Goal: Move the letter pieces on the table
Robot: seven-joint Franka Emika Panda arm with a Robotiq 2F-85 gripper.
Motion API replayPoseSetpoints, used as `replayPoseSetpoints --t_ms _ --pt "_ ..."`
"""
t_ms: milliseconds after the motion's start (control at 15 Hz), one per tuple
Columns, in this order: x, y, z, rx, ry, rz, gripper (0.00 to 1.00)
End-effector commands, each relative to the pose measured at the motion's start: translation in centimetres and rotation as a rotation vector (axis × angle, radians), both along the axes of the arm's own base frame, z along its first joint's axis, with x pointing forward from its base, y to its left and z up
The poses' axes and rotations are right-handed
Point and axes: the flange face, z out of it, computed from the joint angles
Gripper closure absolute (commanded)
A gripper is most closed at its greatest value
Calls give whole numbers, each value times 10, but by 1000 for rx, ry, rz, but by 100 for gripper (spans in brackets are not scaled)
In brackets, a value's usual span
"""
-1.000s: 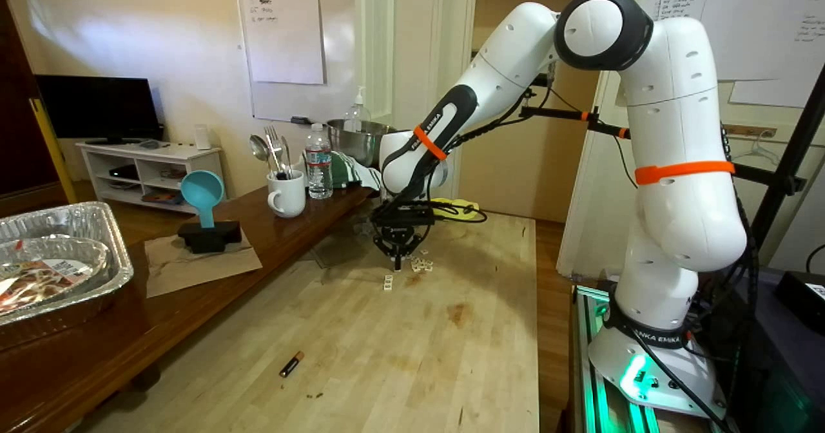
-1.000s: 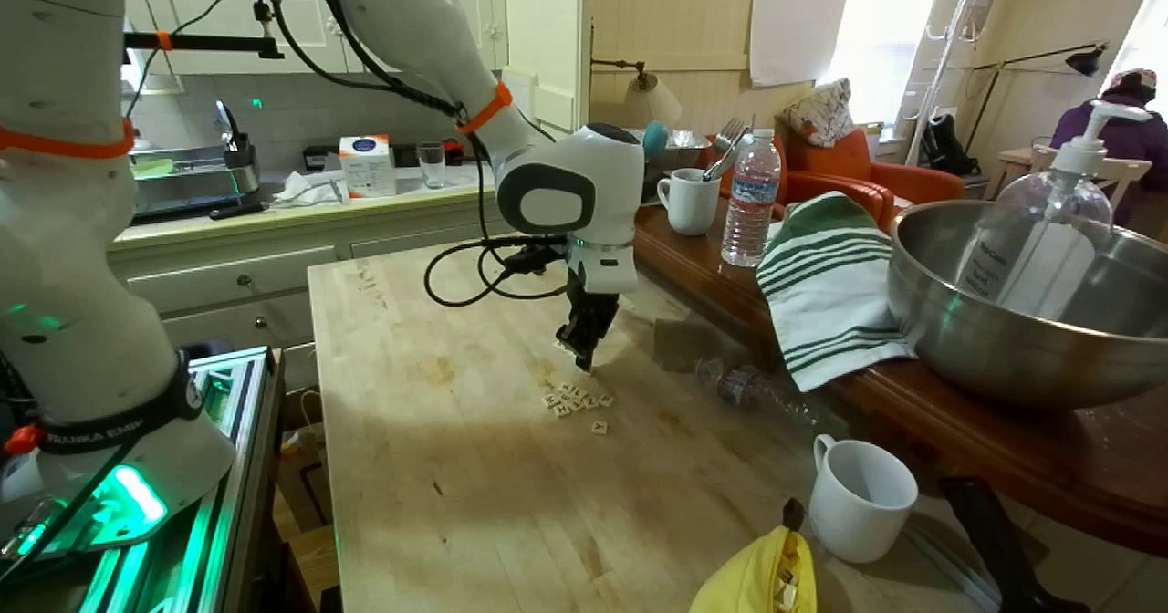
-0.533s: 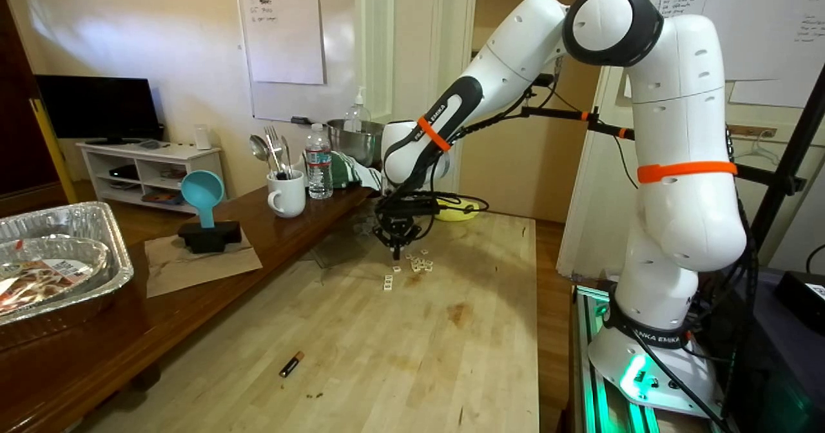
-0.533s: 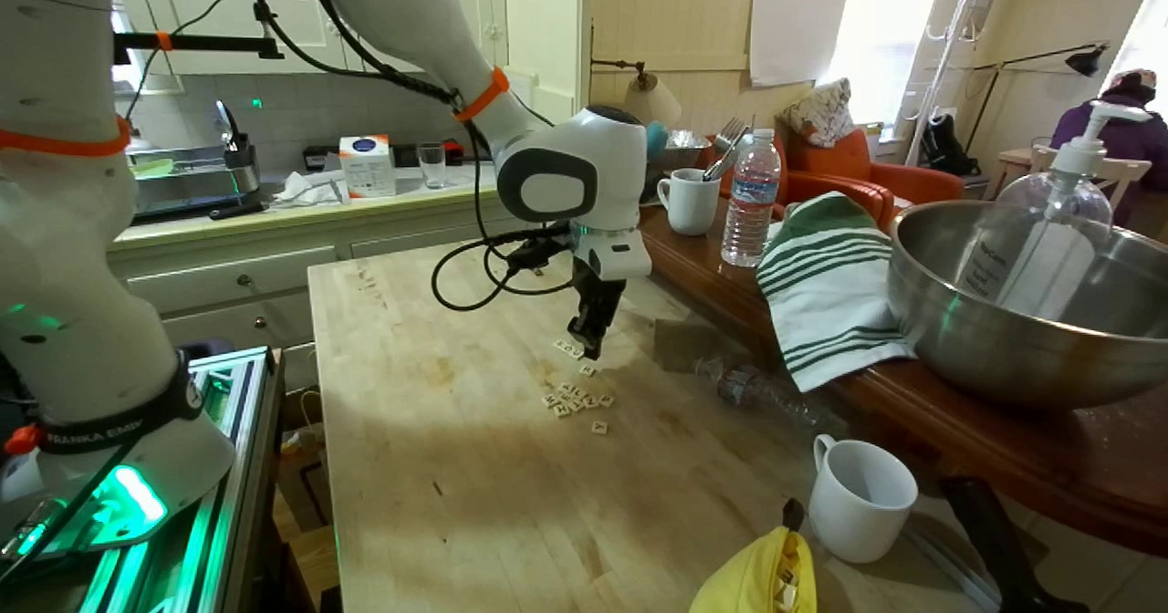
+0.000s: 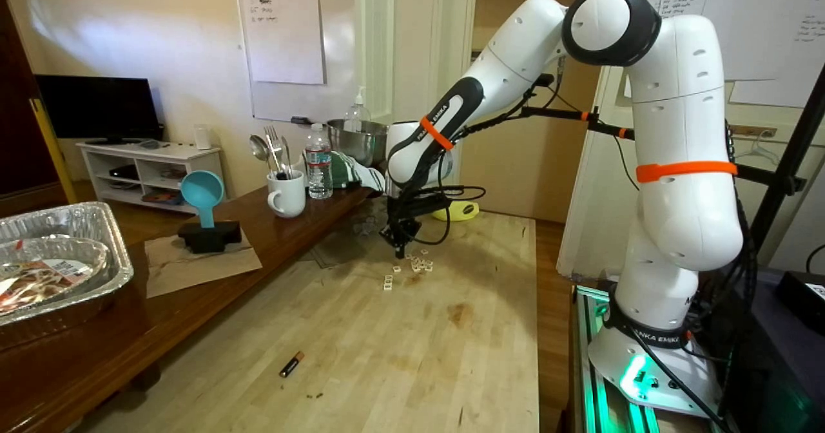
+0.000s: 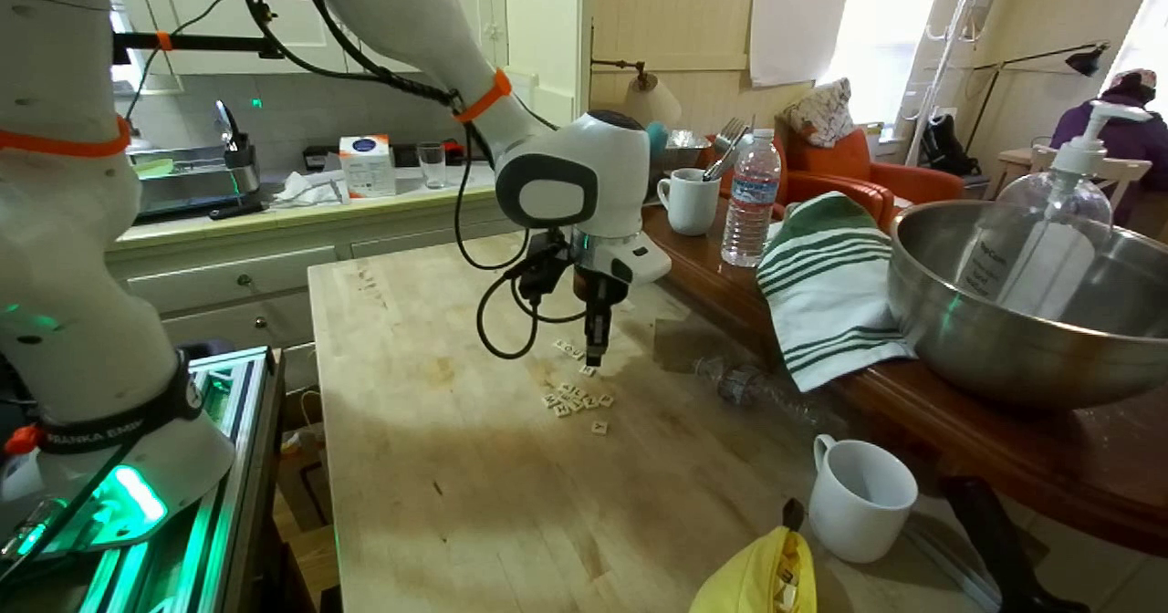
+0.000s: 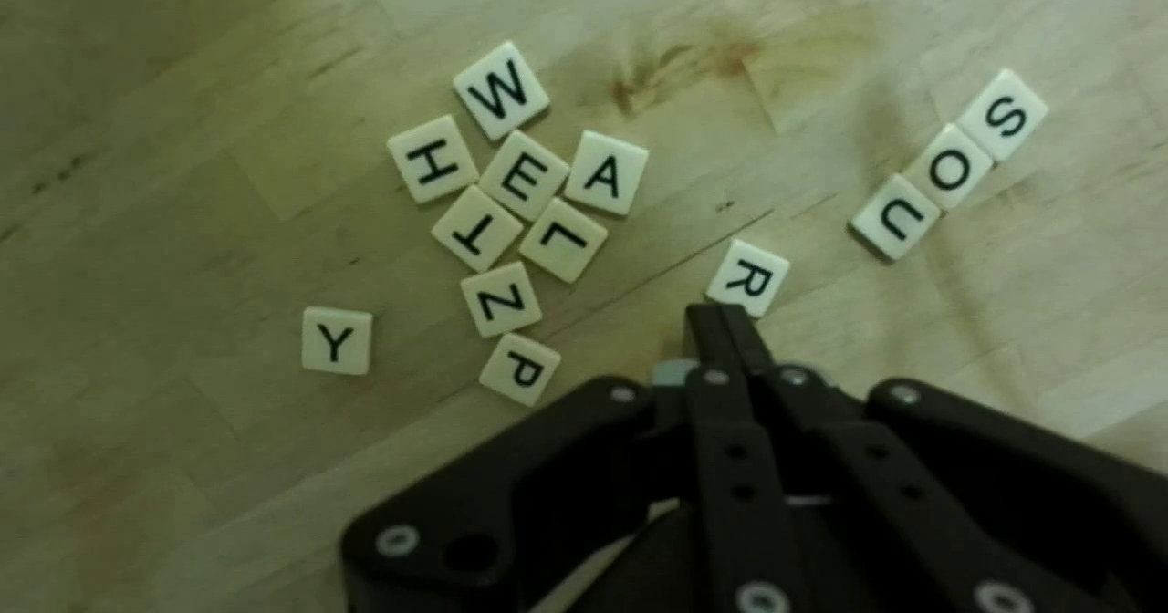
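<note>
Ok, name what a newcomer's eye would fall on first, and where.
Probably the orange-banded white arm, arching over the light-wood table in an exterior view. Next, in the wrist view, the letter pieces: a loose scatter at left, a row of three at right, and the R tile just past the shut gripper. Then the turquoise scoop, upright in a black block on brown paper on the dark ledge.

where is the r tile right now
In the wrist view, the R tile lies right of centre, next to the gripper, between the P tile and the U tile.
</note>
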Motion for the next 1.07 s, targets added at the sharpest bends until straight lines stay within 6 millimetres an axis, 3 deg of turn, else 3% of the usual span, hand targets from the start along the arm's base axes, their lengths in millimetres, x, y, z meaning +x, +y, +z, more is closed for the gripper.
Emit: replayPoseSetpoints --t_ms 0,400,1000 --pt "-7 2 -9 13 -36 173 100" --pt "-11 7 -22 0 -72 325 100" --pt "-12 13 -33 -1 -79 389 100"
